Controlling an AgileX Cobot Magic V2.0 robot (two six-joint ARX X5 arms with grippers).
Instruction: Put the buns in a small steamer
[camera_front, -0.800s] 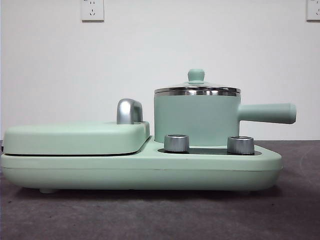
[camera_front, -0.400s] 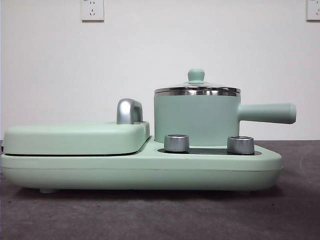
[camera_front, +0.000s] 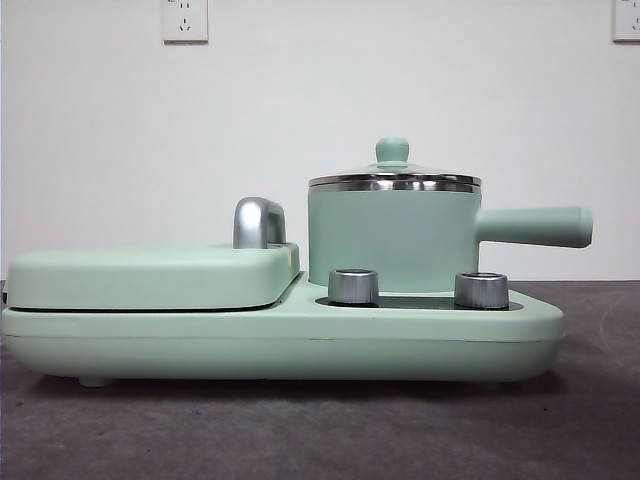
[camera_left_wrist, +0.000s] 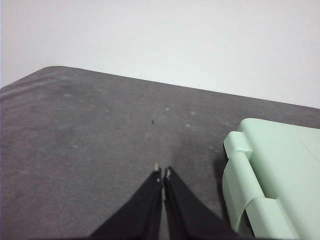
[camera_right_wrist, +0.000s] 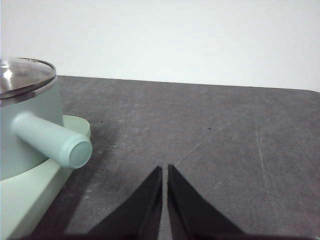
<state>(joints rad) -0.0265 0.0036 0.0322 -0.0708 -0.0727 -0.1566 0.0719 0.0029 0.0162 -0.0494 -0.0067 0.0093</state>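
Note:
The small steamer (camera_front: 392, 238) is a mint-green pot with a steel rim, a long side handle (camera_front: 535, 226) and a glass lid with a green knob (camera_front: 392, 151). The lid is on. It stands on the right half of a mint-green cooker base (camera_front: 280, 340). It also shows in the right wrist view (camera_right_wrist: 25, 130). No buns are in view. My left gripper (camera_left_wrist: 162, 173) is shut and empty over bare table beside the griddle. My right gripper (camera_right_wrist: 164, 169) is shut and empty over bare table beside the pot handle (camera_right_wrist: 52, 140).
A flat mint-green lidded griddle (camera_front: 150, 275) with a chrome handle (camera_front: 258, 222) takes the base's left half; its edge shows in the left wrist view (camera_left_wrist: 270, 180). Two steel knobs (camera_front: 353, 286) sit at the base's front. The dark grey table (camera_front: 320, 430) meets a white wall.

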